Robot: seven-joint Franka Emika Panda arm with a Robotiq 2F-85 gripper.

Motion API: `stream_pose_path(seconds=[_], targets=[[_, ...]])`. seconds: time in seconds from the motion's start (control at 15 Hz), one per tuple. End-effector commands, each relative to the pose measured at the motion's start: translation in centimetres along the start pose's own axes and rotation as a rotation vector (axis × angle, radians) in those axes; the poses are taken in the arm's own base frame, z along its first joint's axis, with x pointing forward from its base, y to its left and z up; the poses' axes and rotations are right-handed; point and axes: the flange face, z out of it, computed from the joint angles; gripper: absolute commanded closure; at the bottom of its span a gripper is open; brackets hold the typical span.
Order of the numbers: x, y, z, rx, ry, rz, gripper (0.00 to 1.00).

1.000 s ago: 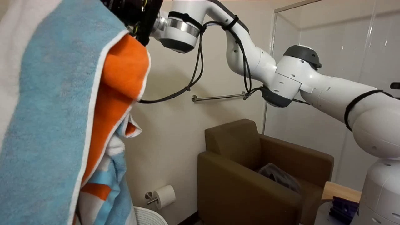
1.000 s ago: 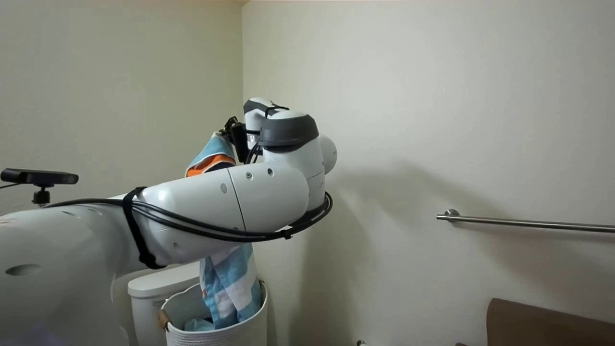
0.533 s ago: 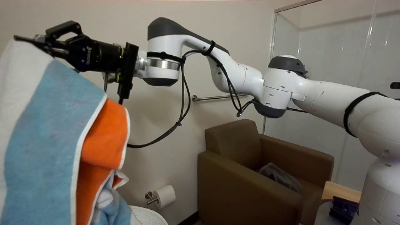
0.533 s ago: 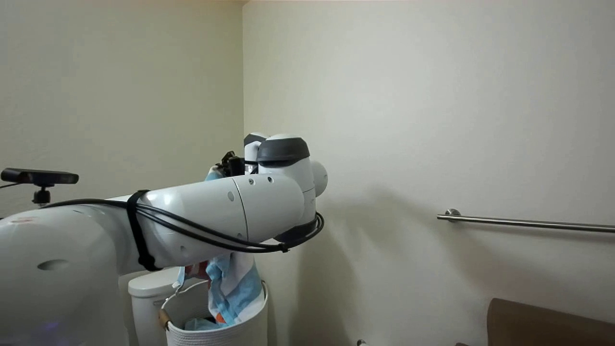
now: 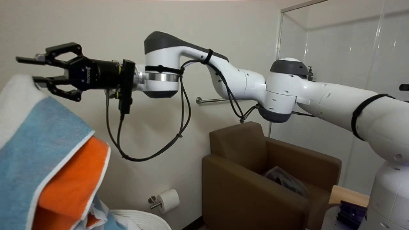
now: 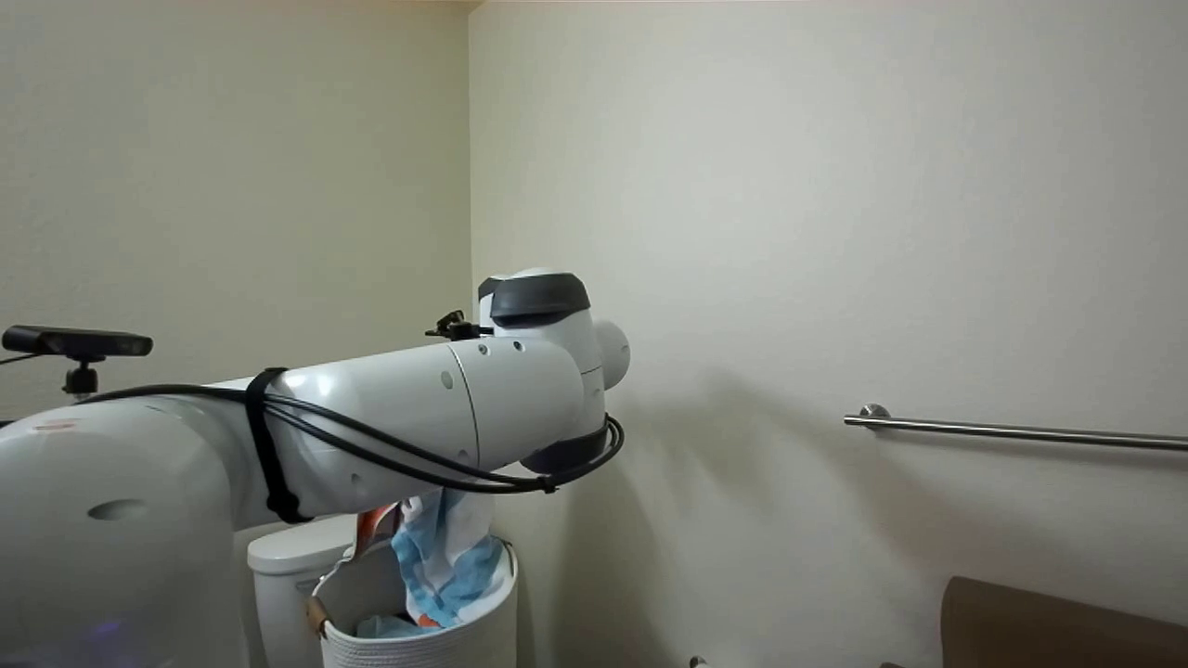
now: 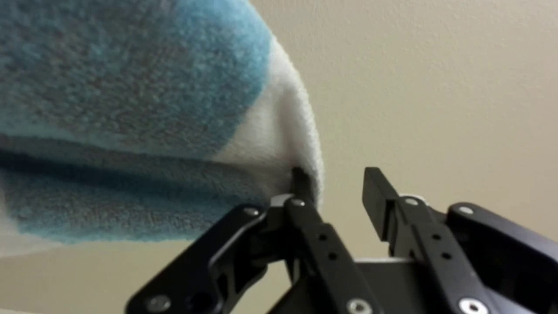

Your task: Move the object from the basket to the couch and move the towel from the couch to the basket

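My gripper (image 5: 25,69) is level and open. The blue, white and orange towel (image 5: 48,123) drapes over its lower finger, and the upper finger stands clear of the cloth. In the wrist view the left fingertip (image 7: 301,181) is tucked into the white edge of the towel (image 7: 152,87), with a gap across to the right one. Below, the towel (image 6: 455,547) hangs into the white basket (image 6: 418,651), partly behind my arm. On the seat of the brown couch (image 5: 252,188) lies the object (image 5: 286,180), a grey fabric item half hidden by the couch's arm.
A wall bar (image 6: 1012,430) and a toilet roll (image 5: 170,200) stick out from the wall. The toilet tank (image 6: 306,549) stands behind the basket. Beside my base is a small wooden surface (image 5: 350,195); a camera (image 6: 76,341) stands near my shoulder.
The arm has come down, lowering the towel with it. My jaws have parted, and the upper finger has lifted off the cloth, which has sagged further toward the basket.
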Motion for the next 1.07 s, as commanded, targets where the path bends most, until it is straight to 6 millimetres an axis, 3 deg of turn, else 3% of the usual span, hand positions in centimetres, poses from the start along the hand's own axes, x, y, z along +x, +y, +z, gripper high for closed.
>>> stream_pose_path(seconds=[0.0,0.33,0.67,1.0], targets=[[0.2,-0.2,-2.0,-0.003,0.014,0.005,0.34],[-0.3,1.1,-3.2,-0.059,0.001,0.090,0.02],[-1.9,3.0,-5.0,-0.236,-0.021,0.190,0.00],[-5.4,4.7,-5.9,-0.279,-0.053,0.333,0.00]])
